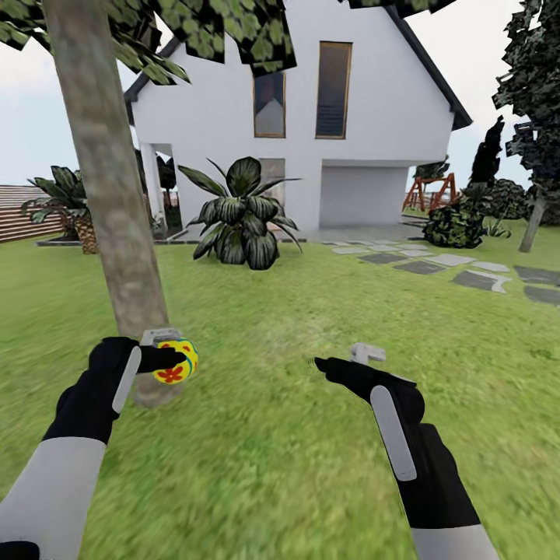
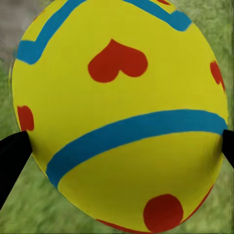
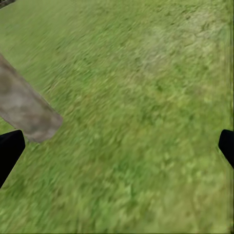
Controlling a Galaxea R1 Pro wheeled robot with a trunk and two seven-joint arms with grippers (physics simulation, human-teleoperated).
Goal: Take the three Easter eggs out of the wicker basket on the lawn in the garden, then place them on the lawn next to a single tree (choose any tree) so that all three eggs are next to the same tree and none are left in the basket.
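Left gripper [image 1: 173, 359]: closed on an Easter egg [image 1: 176, 362], held low in front of the tree's foot; in the left wrist view the egg [image 2: 119, 114] sat between the two black fingertips [image 2: 12, 151].
Easter egg: yellow, blue bands, red marks; above the grass, not resting on it.
Right gripper [image 1: 342, 365]: held nothing; its fingers [image 3: 9, 148] stood wide apart over bare grass in the right wrist view.
Tree [image 1: 105, 179]: thick pale grey-brown trunk, leaning slightly, rising from the lawn just behind the left gripper; its base [image 3: 24, 109] also showed in the right wrist view.
Lawn [image 1: 295, 311]: green, mottled, open between the two arms.
Broad-leaved dark plant [image 1: 239, 214]: well beyond the tree, before the house.
White house [image 1: 311, 117]: at the back, with tall windows and a garage door.
Stepping stones [image 1: 459, 272]: grey, on the right side, well apart from the grippers.
Wooden fence [image 1: 27, 214]: brown slats, far left.
Obstructions: only the trunk stood near the egg.
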